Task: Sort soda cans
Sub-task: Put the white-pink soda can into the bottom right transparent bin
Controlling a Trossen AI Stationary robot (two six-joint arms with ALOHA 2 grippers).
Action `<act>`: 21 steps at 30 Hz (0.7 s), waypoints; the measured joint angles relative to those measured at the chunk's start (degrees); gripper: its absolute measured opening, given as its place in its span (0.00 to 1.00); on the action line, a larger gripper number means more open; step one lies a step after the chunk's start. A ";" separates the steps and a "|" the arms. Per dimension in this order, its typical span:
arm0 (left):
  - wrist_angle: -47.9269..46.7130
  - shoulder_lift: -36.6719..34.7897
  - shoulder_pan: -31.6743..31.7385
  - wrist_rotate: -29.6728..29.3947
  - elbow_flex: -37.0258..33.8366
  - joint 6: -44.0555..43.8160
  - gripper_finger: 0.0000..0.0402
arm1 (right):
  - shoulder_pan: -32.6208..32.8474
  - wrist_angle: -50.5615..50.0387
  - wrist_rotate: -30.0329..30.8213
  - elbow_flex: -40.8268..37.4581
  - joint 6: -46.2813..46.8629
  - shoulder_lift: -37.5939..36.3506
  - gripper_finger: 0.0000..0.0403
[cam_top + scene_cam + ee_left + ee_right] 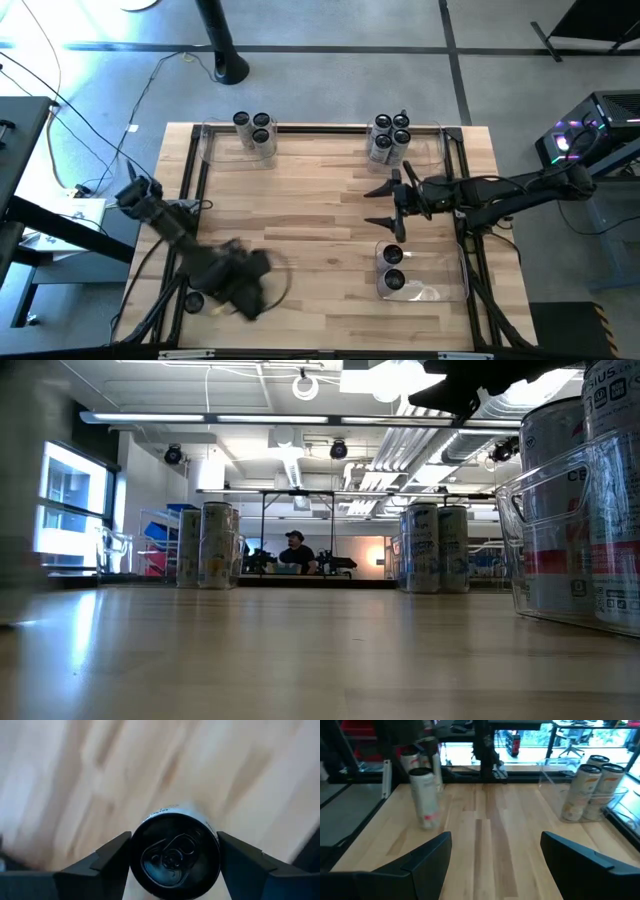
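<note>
— Left gripper (175, 862) is low at the near left of the pale wooden table (320, 190), fingers (102, 862) pressed to both sides of a small grey soda can with a dark round top (175, 855).

— And the right gripper (388, 207)?

— Spread wide with nothing in it, hovering mid-right between two clear plastic rectangular bins. The far right bin (428, 150) holds a cluster of cans (390, 138), the near right bin (440, 272) holds two (392, 270).

— Far left?

— Three cans (254, 130) in the far left clear bin (215, 145)
</note>
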 joint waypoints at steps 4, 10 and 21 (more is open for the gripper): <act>7.48 -0.23 8.21 -3.12 1.41 6.33 0.60 | 1.84 -1.98 -0.02 0.00 0.00 -0.02 0.75; 24.96 1.54 20.06 0.14 1.33 17.91 0.60 | 3.44 -7.53 -0.02 0.00 1.08 -0.02 0.75; 14.76 10.84 30.28 -2.63 14.04 30.25 0.60 | 3.77 -13.46 0.00 0.00 3.21 -0.02 0.75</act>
